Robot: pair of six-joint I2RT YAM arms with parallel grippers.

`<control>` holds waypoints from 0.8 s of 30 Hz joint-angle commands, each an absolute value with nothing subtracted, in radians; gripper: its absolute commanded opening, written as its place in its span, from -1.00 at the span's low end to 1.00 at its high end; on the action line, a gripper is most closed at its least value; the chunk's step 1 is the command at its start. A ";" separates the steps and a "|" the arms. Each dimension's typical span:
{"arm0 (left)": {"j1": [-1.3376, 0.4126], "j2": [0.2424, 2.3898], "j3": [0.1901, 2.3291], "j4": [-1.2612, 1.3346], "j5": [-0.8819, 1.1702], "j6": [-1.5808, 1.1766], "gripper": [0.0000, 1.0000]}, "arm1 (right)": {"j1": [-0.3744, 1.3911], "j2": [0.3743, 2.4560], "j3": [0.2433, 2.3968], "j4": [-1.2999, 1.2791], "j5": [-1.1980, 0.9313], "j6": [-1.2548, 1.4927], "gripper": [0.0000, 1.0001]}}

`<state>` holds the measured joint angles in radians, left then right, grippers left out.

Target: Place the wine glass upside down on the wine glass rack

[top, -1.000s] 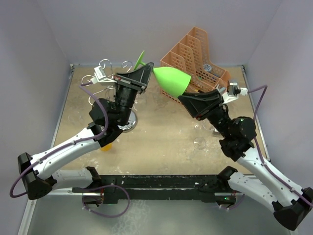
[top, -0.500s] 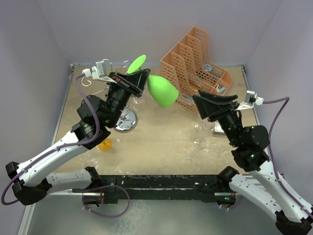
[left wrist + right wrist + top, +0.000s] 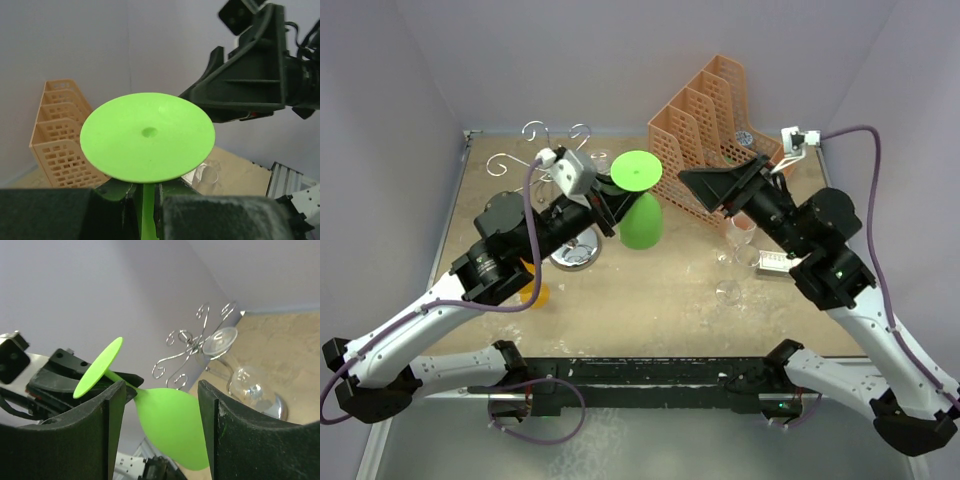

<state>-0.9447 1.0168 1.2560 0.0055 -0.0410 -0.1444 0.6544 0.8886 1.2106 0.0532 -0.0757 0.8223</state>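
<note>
I reckon I am mid-carry. My left pincer [image 3: 616, 203] is clenched on the stem of the glass [image 3: 641, 222], which hangs foot up and bowl down over the desk [image 3: 650, 290], just right of the rack [image 3: 548, 150] toward the far-left corner. My right pincer [image 3: 695, 180] stands released, apart. Next, I judge, my right pincer must take hold of the glass.

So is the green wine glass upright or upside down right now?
Upside down: the wine glass has its flat foot on top and bowl hanging below, stem between the jaws of the left gripper.
</note>
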 commanded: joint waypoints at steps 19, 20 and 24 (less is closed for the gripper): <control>-0.945 1.024 1.226 0.018 0.107 0.138 -1.00 | 0.654 0.810 1.085 0.277 -0.239 0.918 0.21; -0.945 1.028 1.229 0.018 0.121 0.138 -1.00 | 0.654 0.820 1.094 0.264 -0.243 0.921 0.21; -0.944 1.045 1.243 -0.003 0.184 0.141 -1.00 | 0.655 0.882 1.136 0.197 -0.295 0.927 0.18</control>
<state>-0.9447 1.0348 1.2209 -0.0395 0.1276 0.1177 0.6544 0.8349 1.0801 0.1993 -0.2340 0.9100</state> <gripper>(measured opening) 0.041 0.601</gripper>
